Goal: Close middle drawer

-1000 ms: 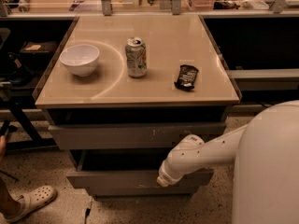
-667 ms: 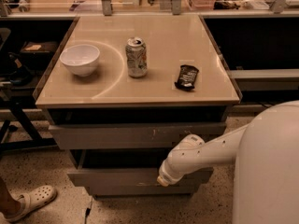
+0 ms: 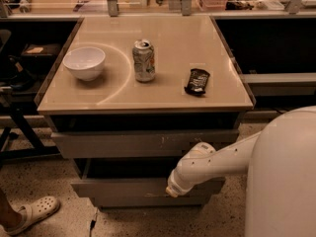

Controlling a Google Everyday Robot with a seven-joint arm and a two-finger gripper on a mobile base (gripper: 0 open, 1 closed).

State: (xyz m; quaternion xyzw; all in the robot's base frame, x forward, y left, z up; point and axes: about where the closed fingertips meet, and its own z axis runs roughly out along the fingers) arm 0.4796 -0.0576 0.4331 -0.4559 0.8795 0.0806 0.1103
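The middle drawer [image 3: 118,186] is a wide grey drawer with a plain front. It stands pulled out from the cabinet, with a dark gap above its front. My white arm reaches in from the right. My gripper [image 3: 172,190] is at the end of the arm, right against the right half of that drawer front. Its tip is visible against the drawer.
The drawer front above [image 3: 138,143] has white scratch marks; a narrower panel [image 3: 143,201] sits below. On the tabletop [image 3: 163,95] are a white bowl [image 3: 84,62], a can [image 3: 143,60] and a dark snack packet [image 3: 197,81]. A person's sandalled foot [image 3: 32,214] is at the lower left.
My arm and the middle drawer look unchanged. The person's leg at the lower left has shifted a little.
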